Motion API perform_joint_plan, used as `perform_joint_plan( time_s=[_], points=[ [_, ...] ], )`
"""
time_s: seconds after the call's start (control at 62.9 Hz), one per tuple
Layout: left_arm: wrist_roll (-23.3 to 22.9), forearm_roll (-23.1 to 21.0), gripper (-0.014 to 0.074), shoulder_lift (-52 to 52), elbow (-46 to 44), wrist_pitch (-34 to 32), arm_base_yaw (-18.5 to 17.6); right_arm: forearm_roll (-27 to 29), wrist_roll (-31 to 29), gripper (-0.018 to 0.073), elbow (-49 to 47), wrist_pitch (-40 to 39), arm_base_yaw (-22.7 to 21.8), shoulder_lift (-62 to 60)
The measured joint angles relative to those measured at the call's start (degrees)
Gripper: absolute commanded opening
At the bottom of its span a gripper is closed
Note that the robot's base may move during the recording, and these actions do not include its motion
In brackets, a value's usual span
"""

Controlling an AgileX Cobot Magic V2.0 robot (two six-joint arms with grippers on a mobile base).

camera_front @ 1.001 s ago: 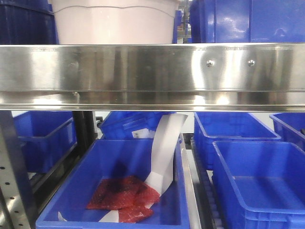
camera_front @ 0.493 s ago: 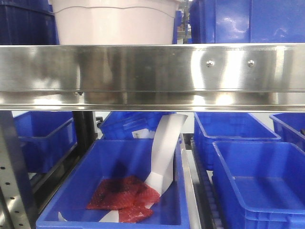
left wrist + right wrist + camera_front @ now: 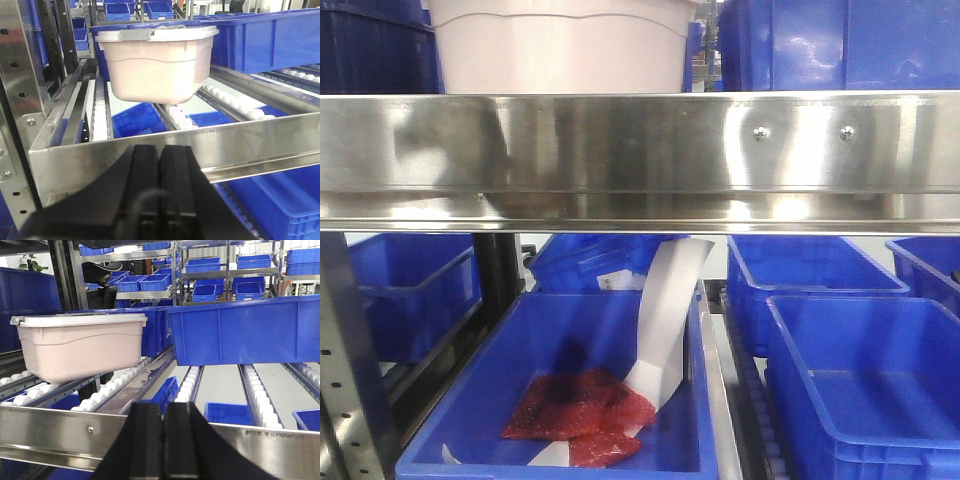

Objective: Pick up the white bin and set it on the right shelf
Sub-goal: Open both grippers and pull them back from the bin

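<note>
L end effector (image 3: pixel 161 200), bottom centre of the left wrist view: both black pads pressed flat together, nothing between them. R end effector (image 3: pixel 163 440), bottom centre of the right wrist view: same, pads together, empty. Both sit just short of the steel front rail (image 3: pixel 640 155), not touching anything.

Past the rail, the white bin (image 3: pixel 156 62) sits on the roller lanes (image 3: pixel 220 97), upper centre in the left wrist view, left side in the right wrist view, top left in the front view. Lid (image 3: pixel 160 34) on, grey latch at the near end. A big blue bin (image 3: pixel 245 330) stands beside it, small gap between.

Handling, by my read: rigid moulded plastic, walls smooth and tapering down, so prob slippery under a side squeeze; contents can't be seen, weight unknown. Too wide for one end effector, so needs both arms, one per side. Best hold looks like under the lid rim, where the lip gives a ledge. Rollers mean it may slide if nudged.
</note>
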Motion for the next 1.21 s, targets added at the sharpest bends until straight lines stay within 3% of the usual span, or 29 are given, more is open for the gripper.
perform_joint_plan(
  time_s=[0.493,0.54,0.667,0.81,0.969,1.208],
  points=[
    [0.0,0.0,-0.0117,0.0,0.6,0.0,0.0,0.0,0.0,0.0069,0.0,0.0,0.0,0.0],
    [-1.9,1.5,-0.0117,0.0,0.9,-0.1,0.0,0.0,0.0,0.0069,0.0,0.0,0.0,0.0],
    [-15.3,12.9,-0.0117,0.0,2.3,-0.4,0.0,0.0,0.0,0.0069,0.0,0.0,0.0,0.0],
    [-22.6,19.3,-0.0117,-1.2,6.5,-4.9,0.1,0.0,0.0,0.0069,0.0,0.0,0.0,0.0],
    [-25.0,20.3,-0.0117,-5.4,15.4,-13.7,1.9,0.0,0.0,0.0069,0.0,-0.1,0.0,0.0],
    [-25.1,20.3,-0.0117,-11.1,27.8,-20.9,3.0,0.0,0.0,0.0069,0.0,-0.2,0.0,0.0]
  ],
)
